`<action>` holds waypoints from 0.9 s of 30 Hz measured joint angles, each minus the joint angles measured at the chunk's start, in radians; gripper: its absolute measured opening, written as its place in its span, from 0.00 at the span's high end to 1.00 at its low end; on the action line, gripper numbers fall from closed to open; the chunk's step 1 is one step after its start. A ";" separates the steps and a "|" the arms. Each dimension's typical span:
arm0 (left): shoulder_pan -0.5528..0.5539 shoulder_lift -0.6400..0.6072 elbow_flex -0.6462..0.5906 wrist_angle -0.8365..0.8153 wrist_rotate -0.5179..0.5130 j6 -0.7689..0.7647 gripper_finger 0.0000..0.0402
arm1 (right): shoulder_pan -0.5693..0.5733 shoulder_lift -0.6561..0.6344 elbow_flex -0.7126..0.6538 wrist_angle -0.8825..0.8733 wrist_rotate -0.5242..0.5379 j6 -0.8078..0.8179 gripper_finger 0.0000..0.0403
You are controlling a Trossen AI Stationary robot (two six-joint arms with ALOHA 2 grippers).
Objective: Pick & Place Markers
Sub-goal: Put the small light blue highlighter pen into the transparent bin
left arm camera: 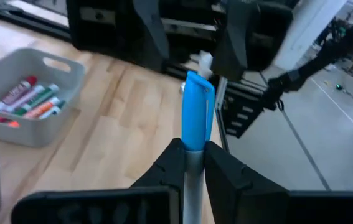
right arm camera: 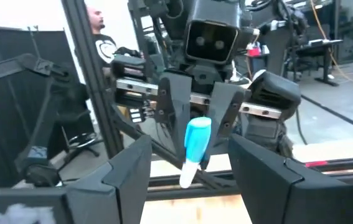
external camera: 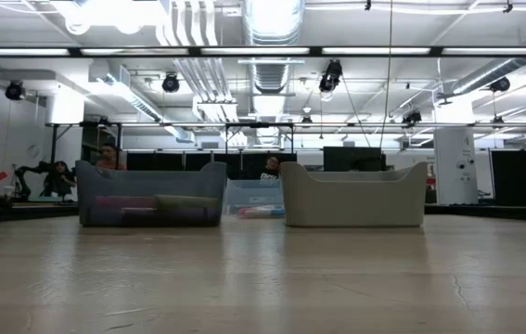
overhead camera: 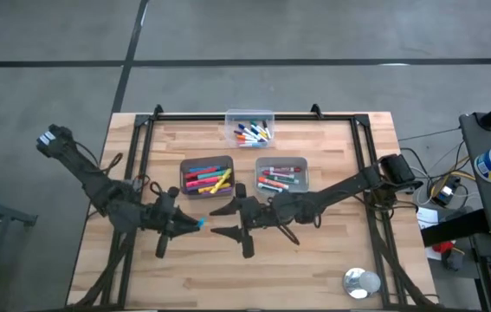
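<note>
Mostly hidden, the blue-capped marker (left arm camera: 196, 118) sits clamped in the left gripper (left arm camera: 192, 163).

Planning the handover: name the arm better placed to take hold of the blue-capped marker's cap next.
Right, probably. The left gripper holds the blue-capped marker by its barrel, cap pointing toward the right gripper, whose fingers stand open, facing it.

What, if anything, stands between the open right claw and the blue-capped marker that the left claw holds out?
Nothing visible. The left claw grips the blue-capped marker, cap toward the open right claw. Only bare table lies in the gap below them.
</note>
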State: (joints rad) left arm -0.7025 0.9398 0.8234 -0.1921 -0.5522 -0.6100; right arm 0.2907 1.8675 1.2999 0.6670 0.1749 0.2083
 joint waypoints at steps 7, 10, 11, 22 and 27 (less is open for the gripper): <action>0.060 -0.001 -0.002 0.022 0.011 0.064 0.90 | -0.014 0.000 0.006 0.005 0.003 -0.001 0.48; 0.087 0.003 -0.005 0.057 0.019 0.105 0.90 | -0.023 0.000 0.014 0.006 0.004 0.010 0.48; 0.092 0.004 -0.006 0.072 0.025 0.119 0.90 | -0.027 0.000 0.015 0.006 0.004 0.010 0.48; 0.137 0.012 -0.003 0.139 0.048 0.233 0.90 | -0.041 0.000 0.022 0.005 0.005 0.000 0.49; 0.175 0.012 -0.006 0.147 0.095 0.251 0.90 | -0.042 0.000 0.022 0.005 0.002 -0.002 0.53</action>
State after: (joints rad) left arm -0.5278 0.9516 0.8177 -0.0456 -0.4569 -0.3592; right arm 0.2485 1.8675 1.3216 0.6716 0.1774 0.2062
